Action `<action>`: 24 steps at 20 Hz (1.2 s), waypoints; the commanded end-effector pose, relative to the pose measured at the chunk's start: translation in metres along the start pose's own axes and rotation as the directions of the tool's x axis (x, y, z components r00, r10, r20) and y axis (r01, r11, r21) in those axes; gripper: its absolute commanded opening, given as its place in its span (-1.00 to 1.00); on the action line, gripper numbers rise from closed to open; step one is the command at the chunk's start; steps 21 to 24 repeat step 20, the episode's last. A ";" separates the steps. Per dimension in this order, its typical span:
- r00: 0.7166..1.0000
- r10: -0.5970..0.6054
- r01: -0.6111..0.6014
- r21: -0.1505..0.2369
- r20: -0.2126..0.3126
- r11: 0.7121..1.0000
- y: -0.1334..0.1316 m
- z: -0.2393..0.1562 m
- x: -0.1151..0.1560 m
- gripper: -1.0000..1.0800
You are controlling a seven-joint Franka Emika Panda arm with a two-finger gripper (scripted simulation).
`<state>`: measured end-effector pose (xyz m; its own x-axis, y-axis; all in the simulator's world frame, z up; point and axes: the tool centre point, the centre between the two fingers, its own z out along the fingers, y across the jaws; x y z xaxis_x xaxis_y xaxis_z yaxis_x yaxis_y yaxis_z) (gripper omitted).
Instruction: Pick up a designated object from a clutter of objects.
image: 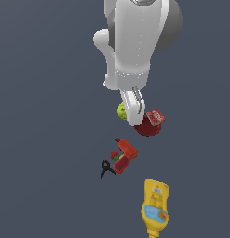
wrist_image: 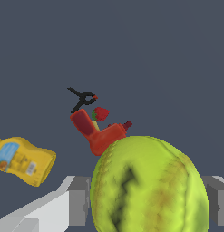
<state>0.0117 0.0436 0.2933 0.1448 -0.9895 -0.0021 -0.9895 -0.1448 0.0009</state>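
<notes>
- The yellow-green ball [wrist_image: 149, 186] is seen in the wrist view filling the space between the two grey fingers [wrist_image: 78, 206] of the gripper [image: 133, 116], one finger at each flank.
- In the exterior view only a sliver of the ball [image: 121, 111] shows, just beside the gripper and near the dark red bowl [image: 146, 128].
- The ball is bracketed by the fingers, but whether the pads are pressed against it or stand a little apart cannot be told; whether it is lifted off the floor cannot be told either.
- The ball is judged light, slightly yielding and seamed, so slipping is unlikely; being round, it may roll out if it is caught off-centre.
- Hold is best taken across its widest girth, at opposite sides, which is roughly where the fingers stand.
- It is not thought fragile, so a firm squeeze should be tolerated.
- One ball is counted, and one bowl, with one small red packet [image: 155, 116] resting at the bowl's rim.
- One red power drill [image: 125, 155], one strawberry [image: 115, 155] touching it, and one black spring clamp just beside are counted.
- One yellow bottle [image: 155, 207] lies well apart from the rest.
</notes>
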 end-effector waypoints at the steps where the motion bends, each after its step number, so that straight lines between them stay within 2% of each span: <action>1: 1.000 0.000 0.000 0.001 0.000 1.000 0.010 -0.025 0.011 -1.00; 12: 1.000 0.000 0.000 0.001 -0.001 1.000 0.037 -0.103 0.046 -1.00; 24: 1.000 0.000 0.000 0.001 -0.002 1.000 0.041 -0.119 0.054 -1.00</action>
